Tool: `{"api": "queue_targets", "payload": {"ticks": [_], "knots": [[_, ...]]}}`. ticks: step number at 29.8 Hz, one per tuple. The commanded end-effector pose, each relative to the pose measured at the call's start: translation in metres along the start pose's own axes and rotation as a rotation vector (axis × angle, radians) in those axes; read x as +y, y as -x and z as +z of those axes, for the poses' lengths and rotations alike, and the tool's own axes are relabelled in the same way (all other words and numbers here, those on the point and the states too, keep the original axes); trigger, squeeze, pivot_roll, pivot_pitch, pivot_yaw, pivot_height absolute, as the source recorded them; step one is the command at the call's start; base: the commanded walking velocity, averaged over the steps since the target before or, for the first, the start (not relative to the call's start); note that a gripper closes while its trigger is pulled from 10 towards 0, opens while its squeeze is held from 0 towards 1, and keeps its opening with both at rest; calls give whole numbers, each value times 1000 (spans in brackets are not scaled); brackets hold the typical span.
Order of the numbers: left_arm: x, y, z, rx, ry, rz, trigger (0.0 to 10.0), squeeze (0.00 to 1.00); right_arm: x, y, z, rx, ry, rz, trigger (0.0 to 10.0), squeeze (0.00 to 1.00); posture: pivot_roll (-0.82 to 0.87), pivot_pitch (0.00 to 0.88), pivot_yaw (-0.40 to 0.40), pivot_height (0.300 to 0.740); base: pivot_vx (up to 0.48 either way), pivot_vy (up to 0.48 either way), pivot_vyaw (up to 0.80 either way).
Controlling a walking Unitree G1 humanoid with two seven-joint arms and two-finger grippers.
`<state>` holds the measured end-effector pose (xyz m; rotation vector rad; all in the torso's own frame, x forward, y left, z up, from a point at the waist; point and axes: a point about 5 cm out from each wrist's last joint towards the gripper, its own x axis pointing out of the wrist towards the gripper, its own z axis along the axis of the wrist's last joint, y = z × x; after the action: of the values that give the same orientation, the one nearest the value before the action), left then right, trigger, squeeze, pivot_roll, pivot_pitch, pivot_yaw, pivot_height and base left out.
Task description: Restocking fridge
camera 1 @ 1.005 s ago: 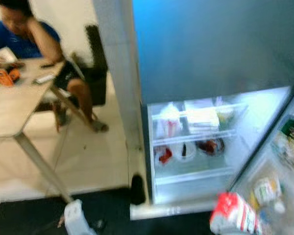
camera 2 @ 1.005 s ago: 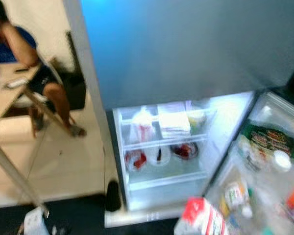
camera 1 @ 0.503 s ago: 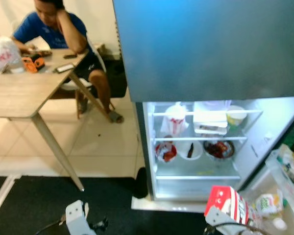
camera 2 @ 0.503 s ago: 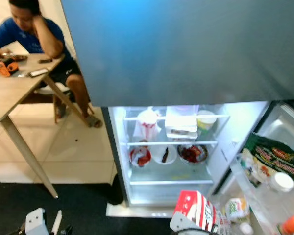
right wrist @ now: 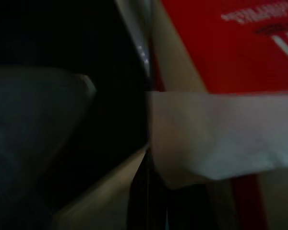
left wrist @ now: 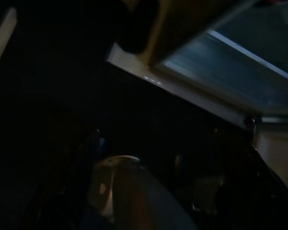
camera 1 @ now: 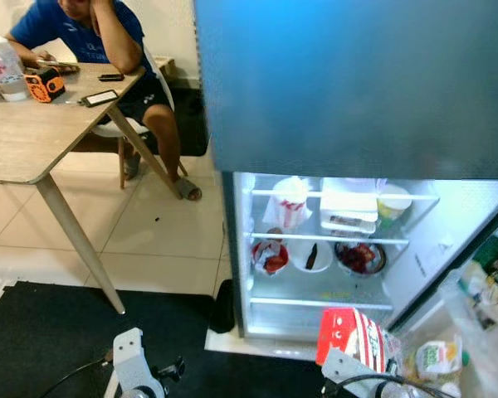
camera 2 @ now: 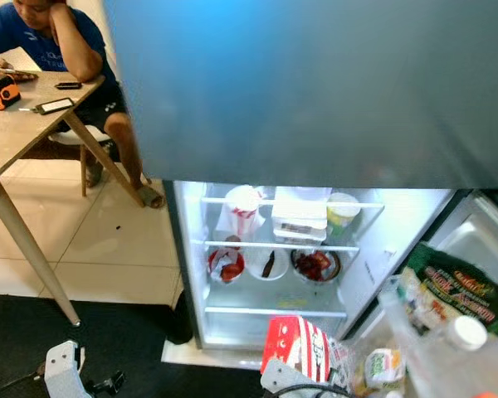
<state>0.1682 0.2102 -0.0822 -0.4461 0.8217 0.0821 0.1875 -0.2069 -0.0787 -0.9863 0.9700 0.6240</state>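
- Two lit glass shelves visible inside the open lower fridge compartment (camera 1: 315, 290), below the closed blue-grey upper door (camera 1: 357, 83).
- Upper shelf: red-and-white paper cup (camera 1: 290, 201), stacked white flat boxes (camera 1: 349, 207) beside it, pale green-rimmed tub (camera 1: 394, 201) on the far side of the boxes.
- Lower shelf: red-filled bowl (camera 1: 270, 257), white bowl with a dark item (camera 1: 312, 257), dark round bowl with red contents (camera 1: 359, 257), in a row.
- Red-and-white striped carton (camera 1: 353, 338) sits low in front of the fridge compartment, just outside its bottom edge, above the silver right arm. Right wrist view: the carton's red face is close against the camera.
- Right tool: closed on the carton, holding it.
- Left tool (camera 1: 174, 369): low, well apart from the fridge compartment, over black floor mat (camera 1: 50, 332); state cannot be told.
- Open fridge door rack (camera 2: 448, 332) beside the carton holds bottles and a green packet.
- Person in a blue shirt (camera 1: 91, 33) seated at a wooden table (camera 1: 25, 141), far from the fridge compartment.
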Motion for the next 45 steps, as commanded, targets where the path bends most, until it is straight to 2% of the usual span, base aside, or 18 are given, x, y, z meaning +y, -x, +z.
{"api": "queue_targets", "payload": {"ticks": [1,2,7,9,11,14,16,19,23,37,38,43,44,45], "knots": [[-3,-2,6,-6,-47,-25,10000,0,4,-1,10,-39,46,13,10000,0,-85,0,31,740,0,0,0],[-10,-4,8,-1,-101,-66,10000,0,6,-2,15,-55,102,24,10000,0,-85,0,31,740,0,0,0],[-25,-9,15,4,-233,-156,10000,0,10,-3,28,-100,243,43,10000,0,-79,0,27,740,0,0,0],[-25,-9,15,4,-233,-156,10000,0,10,-3,28,-100,243,43,10000,0,-79,0,27,740,0,0,0],[-29,-11,17,3,-274,-186,10000,0,10,-4,37,-132,307,42,10000,0,-81,0,30,740,0,0,0],[-30,-11,17,10,-298,-197,10000,0,10,-4,44,-155,345,40,10000,0,-81,0,30,740,0,0,0],[-32,-11,16,27,-343,-207,10000,0,10,-4,58,-199,430,33,10000,0,-81,0,29,740,0,0,0],[-32,-11,15,31,-350,-209,10000,0,10,-4,62,-209,452,30,10000,0,-81,0,29,740,0,0,0],[-32,-10,11,42,-347,-220,10000,0,9,-4,82,-259,561,23,10000,0,-75,0,27,740,0,0,0],[-19,-5,-2,77,-296,-142,10000,0,7,-4,83,-257,504,31,10000,0,-66,0,26,740,0,0,0],[-16,-4,-5,85,-290,-120,10000,0,8,-4,80,-244,474,34,10000,0,-67,0,26,740,0,0,0],[-10,-1,-9,98,-268,-83,10000,0,11,-5,71,-215,448,52,10000,0,-65,0,26,740,0,0,0],[0,3,-15,110,-230,-29,10000,0,17,-5,58,-176,433,77,10000,0,-62,0,24,740,0,0,0],[0,3,-15,110,-230,-29,10000,0,17,-5,58,-176,433,77,10000,0,-62,0,24,740,0,0,0]]}}
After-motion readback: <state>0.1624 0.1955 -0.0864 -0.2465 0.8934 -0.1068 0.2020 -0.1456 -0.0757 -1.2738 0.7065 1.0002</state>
